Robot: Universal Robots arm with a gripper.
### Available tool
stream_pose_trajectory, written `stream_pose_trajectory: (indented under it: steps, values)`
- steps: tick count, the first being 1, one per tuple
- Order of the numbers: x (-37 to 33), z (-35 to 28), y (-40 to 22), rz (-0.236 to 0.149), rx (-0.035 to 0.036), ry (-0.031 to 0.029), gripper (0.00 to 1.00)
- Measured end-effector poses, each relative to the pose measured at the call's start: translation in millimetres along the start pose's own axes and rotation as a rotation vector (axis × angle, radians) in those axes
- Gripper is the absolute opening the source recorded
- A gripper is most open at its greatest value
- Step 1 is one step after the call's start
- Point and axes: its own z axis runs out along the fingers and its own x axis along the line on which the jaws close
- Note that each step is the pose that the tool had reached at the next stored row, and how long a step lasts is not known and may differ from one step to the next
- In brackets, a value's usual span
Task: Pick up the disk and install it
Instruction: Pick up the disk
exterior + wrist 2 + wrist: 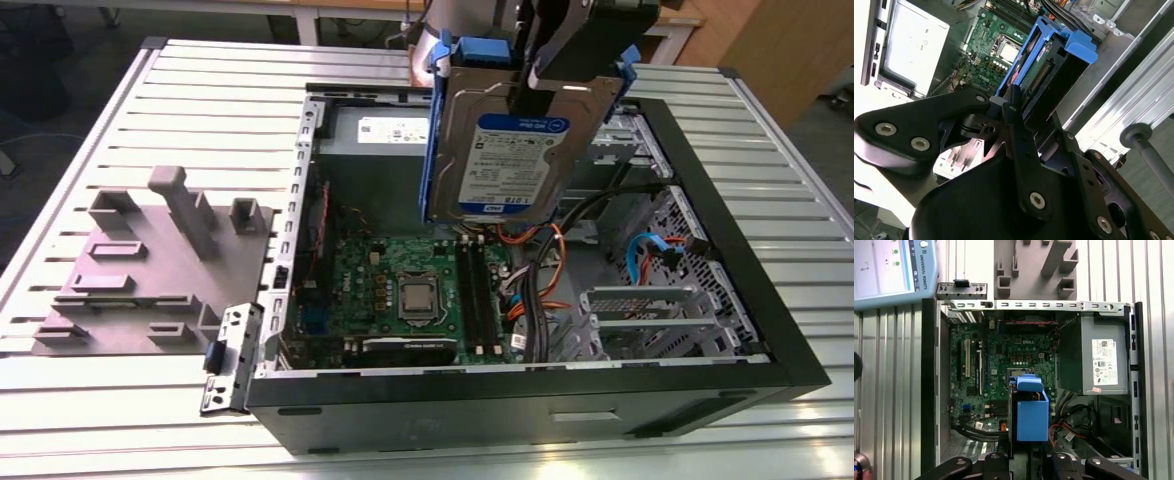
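Silver-grey metal framed in blue plastic makes up the disk [514, 150]. It hangs upright above the open computer case [787, 350] and clear of it, with its label turned toward the exterior view. By its build it is judged stiff, dense and fairly heavy. The smooth metal faces could slip, and the connector and circuit side would suffer from a knock. The soundest hold is judged to be across the two flat faces or on the side rails of the blue carrier [1031, 415], away from the connector end.

The gripper [567, 70] reaches down from above. Its dark fingers [1015, 120] are clamped on the disk's upper end, one against each flat face, and no gap shows there in the second wrist view.

In the first wrist view the carrier is seen end-on over the case interior, between the motherboard [1004, 365] and the power-supply box [1101, 365]. A grey moulded fixture [147, 260] lies on the slatted table [80, 420], beside the case on the exterior view's left.
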Motion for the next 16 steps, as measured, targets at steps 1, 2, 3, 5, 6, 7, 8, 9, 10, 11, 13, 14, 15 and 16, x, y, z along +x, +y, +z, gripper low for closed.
stream_pose_trajectory:
  steps: [1, 2, 3, 5, 6, 7, 8, 9, 10, 11, 13, 14, 15, 16]
  values:
    - [1.2, 0.0, 0.0, 0.000, 0.0000, 0.0002, 0.35]
    - [2.3, -0.1, -0.1, 0.000, 0.0001, 0.0003, 0.35]
    - [3.5, -0.2, -0.1, 0.000, 0.0000, 0.0005, 0.35]
    - [5.9, -0.4, -0.2, 0.000, 0.0000, 0.0008, 0.35]
    - [7.2, -0.5, -0.2, 0.000, 0.0000, 0.0009, 0.35]
    - [8.4, -0.5, -0.2, 0.000, 0.0000, 0.0010, 0.35]
    - [9.7, -0.6, -0.2, 0.000, 0.0001, 0.0011, 0.35]
    - [10.6, -0.7, -0.2, 0.000, 0.0001, 0.0013, 0.35]
    - [10.8, -0.7, -0.2, 0.000, 0.0001, 0.0014, 0.35]
    - [10.8, -0.7, -0.2, 0.000, 0.0001, 0.0014, 0.35]
    - [10.8, -0.7, -0.3, 0.000, 0.0001, 0.0014, 0.35]
    - [10.9, -0.7, -0.3, 0.000, 0.0000, 0.0015, 0.35]
    - [10.9, -0.7, -0.2, 0.000, 0.0000, 0.0015, 0.35]
    - [10.9, -0.7, -0.3, 0.000, 0.0001, 0.0015, 0.35]
